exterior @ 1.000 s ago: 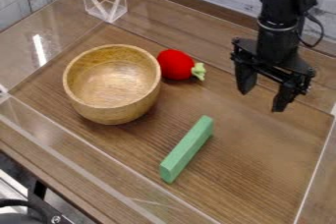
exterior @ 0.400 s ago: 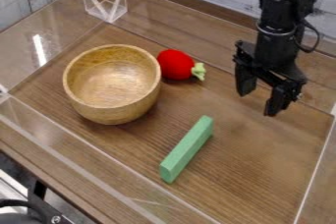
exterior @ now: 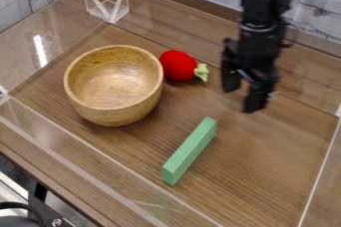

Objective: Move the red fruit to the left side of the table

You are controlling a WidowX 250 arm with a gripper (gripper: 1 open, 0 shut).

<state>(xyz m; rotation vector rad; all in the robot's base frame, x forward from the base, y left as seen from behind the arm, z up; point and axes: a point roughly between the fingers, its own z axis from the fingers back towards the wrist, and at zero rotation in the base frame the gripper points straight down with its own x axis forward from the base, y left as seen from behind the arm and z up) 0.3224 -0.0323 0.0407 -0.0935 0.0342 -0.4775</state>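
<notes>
The red fruit (exterior: 180, 66) is small and round, with a green leafy end pointing right. It lies on the brown table (exterior: 266, 141) just right of the wooden bowl (exterior: 115, 83). My gripper (exterior: 241, 90) hangs pointing straight down a short way right of the fruit, close above the tabletop. Its black fingers (exterior: 256, 96) stand apart with nothing between them. The gripper does not touch the fruit.
A green rectangular block (exterior: 190, 150) lies diagonally in front of the gripper. Low clear acrylic walls (exterior: 80, 166) run around the table's edges, with a clear folded piece (exterior: 107, 4) at the back left corner.
The gripper has moved left toward the red fruit, sunk a little, and rolled about its vertical axis. It stays open. The fruit, bowl and block have not moved.
</notes>
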